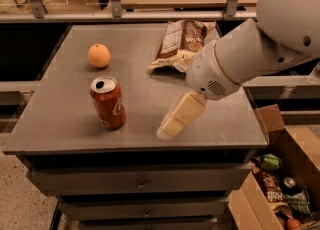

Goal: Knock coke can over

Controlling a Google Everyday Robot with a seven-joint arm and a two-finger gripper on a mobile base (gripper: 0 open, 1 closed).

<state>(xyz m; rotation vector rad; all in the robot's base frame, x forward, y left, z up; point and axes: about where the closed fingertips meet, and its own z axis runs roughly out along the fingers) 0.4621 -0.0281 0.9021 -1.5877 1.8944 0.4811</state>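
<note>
The red coke can (108, 103) stands upright on the grey table (60, 119), front left, its silver top opened. My gripper (170, 125) hangs from the white arm on the right, low over the table's front edge. Its cream fingers (181, 115) point down and left toward the can, about a can's height away to its right.
An orange (99, 55) lies behind the can. A tan and brown chip bag (180, 43) lies at the back centre, partly behind my arm. A cardboard box (282, 184) of items sits on the floor at the right. Drawers are below the table top.
</note>
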